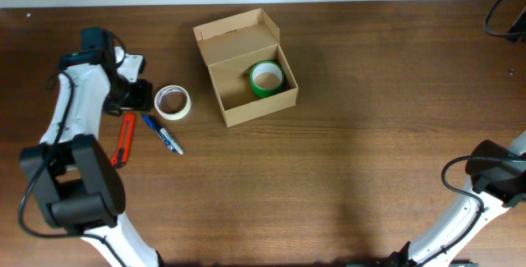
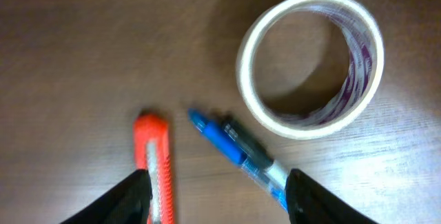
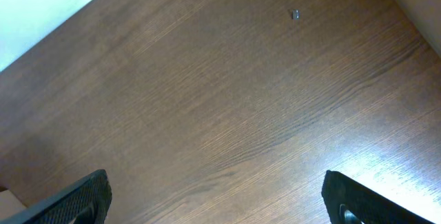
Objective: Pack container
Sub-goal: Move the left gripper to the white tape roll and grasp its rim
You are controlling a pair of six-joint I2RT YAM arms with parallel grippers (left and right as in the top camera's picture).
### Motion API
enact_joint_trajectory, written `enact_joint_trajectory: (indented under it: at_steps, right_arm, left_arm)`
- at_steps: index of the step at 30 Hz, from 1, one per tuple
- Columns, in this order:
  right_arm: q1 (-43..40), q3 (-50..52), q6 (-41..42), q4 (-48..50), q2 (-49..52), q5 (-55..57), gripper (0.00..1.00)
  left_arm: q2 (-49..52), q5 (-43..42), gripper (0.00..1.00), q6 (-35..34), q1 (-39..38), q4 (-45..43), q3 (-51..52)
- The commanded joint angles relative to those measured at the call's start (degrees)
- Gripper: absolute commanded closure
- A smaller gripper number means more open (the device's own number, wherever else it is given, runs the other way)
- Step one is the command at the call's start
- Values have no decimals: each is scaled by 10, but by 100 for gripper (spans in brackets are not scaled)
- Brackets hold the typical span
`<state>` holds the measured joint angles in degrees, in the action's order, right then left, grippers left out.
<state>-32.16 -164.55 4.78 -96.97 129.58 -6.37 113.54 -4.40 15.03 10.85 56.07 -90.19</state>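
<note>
roughly: one table [image 1: 370, 135], two arms, both grippers empty. left gripper [image 2: 217, 203] hung jaws apart just above the loose items, with the cutter [image 2: 155, 169] and pens [image 2: 238, 151] showing between its fingers. right gripper [image 3: 213, 203] was also apart, over bare wood at the near right, well away from everything.

one box [image 1: 233, 86] sat open mid-table toward the far edge, lid flap [image 1: 234, 33] folded back. it lay to the right of the left gripper with the white roll [image 1: 186, 103] between them, so the left arm was clearly the nearer one.

two tape rolls: green roll [image 1: 265, 91] flat inside the box toward its right side, white roll flat on the table just left of the box.

one orange cutter and a pair of pens, one blue and one black-and-white, lay close but apart on the near side of the white roll. the cutter's long axis ran near-to-far and the pens lay diagonal.

my read: four items left to pack.
</note>
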Motion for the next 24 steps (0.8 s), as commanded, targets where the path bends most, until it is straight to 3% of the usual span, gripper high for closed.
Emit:
enact_joint_trajectory:
  at_steps: [1, 24]
  right_arm:
    - [3, -2, 4, -3, -6, -5, 1]
    - [3, -2, 4, -3, -6, -5, 1]
  left_arm:
    - [17, -13, 38, 49, -24, -28, -1]
    - [92, -1, 38, 72, -40, -109, -1]
